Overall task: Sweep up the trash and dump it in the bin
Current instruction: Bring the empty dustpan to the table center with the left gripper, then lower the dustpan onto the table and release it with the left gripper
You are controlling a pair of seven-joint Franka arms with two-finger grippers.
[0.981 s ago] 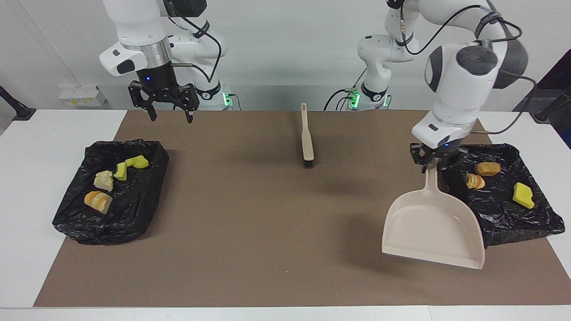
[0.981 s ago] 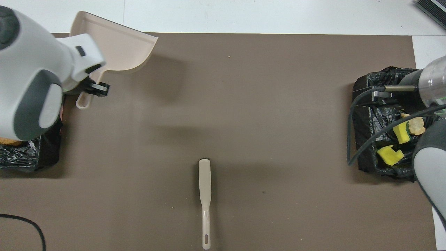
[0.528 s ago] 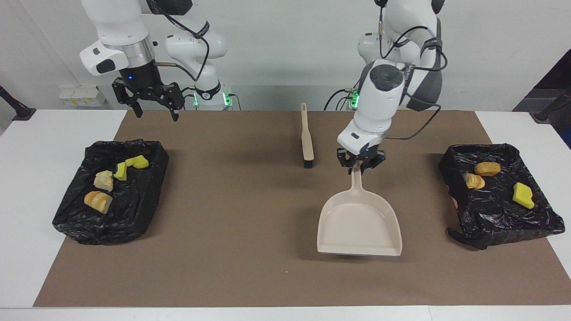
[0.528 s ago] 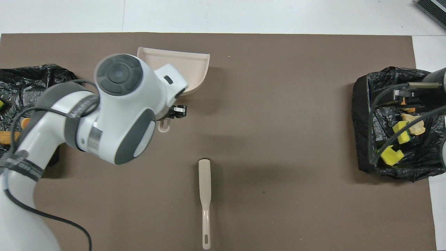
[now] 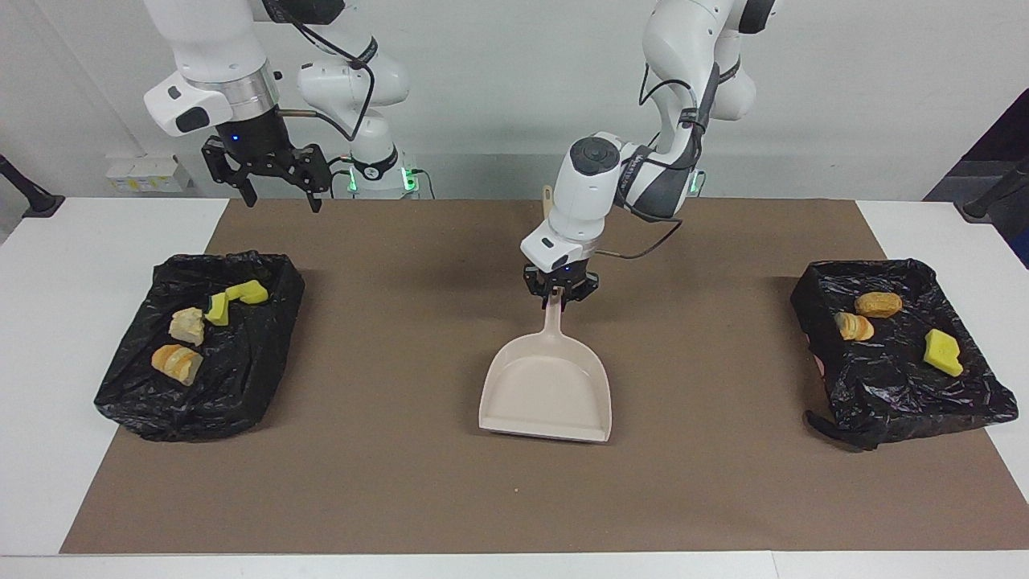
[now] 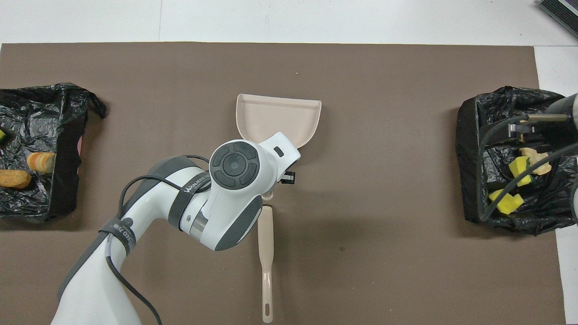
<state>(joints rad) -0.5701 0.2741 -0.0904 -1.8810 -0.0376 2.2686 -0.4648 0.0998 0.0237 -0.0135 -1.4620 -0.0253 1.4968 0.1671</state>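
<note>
Reaching low over mid-mat, left gripper pinched tight on the handle of the beige dustpan, pan tilted toward the mat. Lettered "WANJEED" on a forearm strap. Parked high by its bin, right gripper spread wide, holding nothing. Trash divided between two black-lined bins at the table's ends; brush partly hidden beneath the left arm.
</note>
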